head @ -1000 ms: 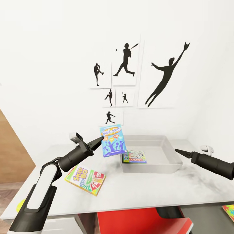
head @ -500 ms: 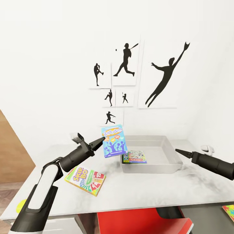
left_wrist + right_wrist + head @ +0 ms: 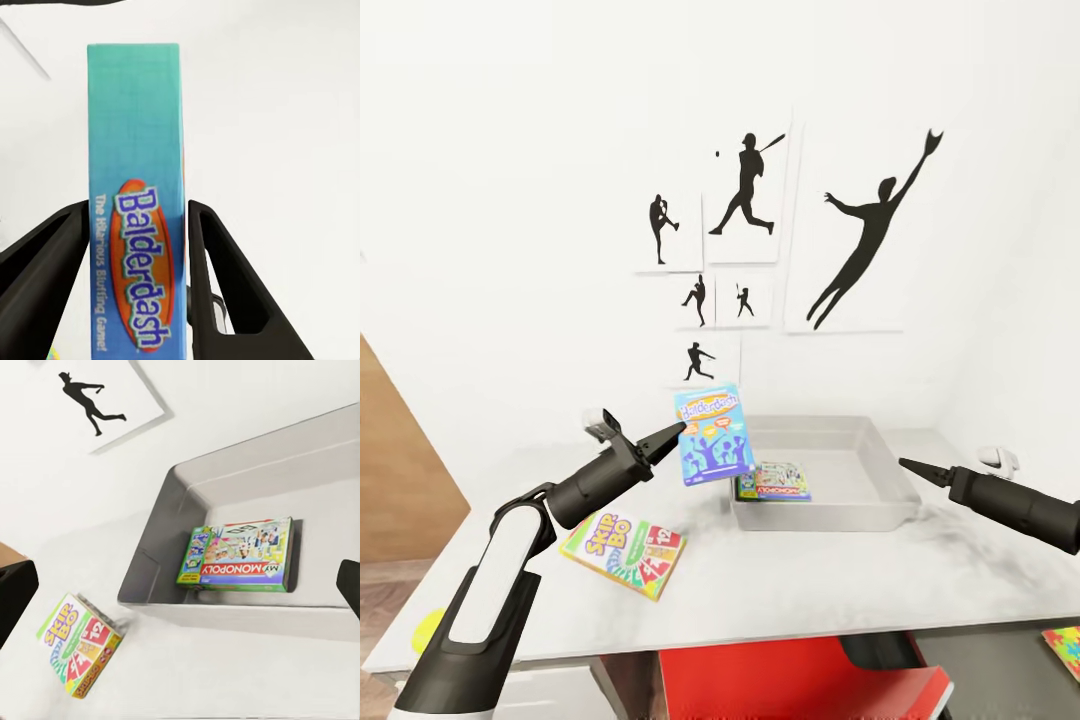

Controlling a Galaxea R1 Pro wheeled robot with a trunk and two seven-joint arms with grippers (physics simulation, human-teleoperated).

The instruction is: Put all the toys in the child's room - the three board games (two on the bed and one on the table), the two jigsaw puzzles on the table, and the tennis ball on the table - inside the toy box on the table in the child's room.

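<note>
Above the table [image 3: 840, 590], the left gripper [image 3: 672, 432] clamps an upright blue "Balderdash" board game [image 3: 712, 434].

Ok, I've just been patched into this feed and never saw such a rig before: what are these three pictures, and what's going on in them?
You're looking at a simulated two-armed robot. The big picture comes from its head camera, looking down at a pale table. The other two come from cameras on each wrist, looking along the fingers.

The left gripper is shut on a blue Balderdash game box, held upright in the air near the left edge of the grey toy box. The left wrist view shows that box's edge pinched between two black fingers.

A Monopoly box already lies inside the toy box. A Skip-Bo box lies on the table. The right gripper hovers empty beside the toy box.
</note>
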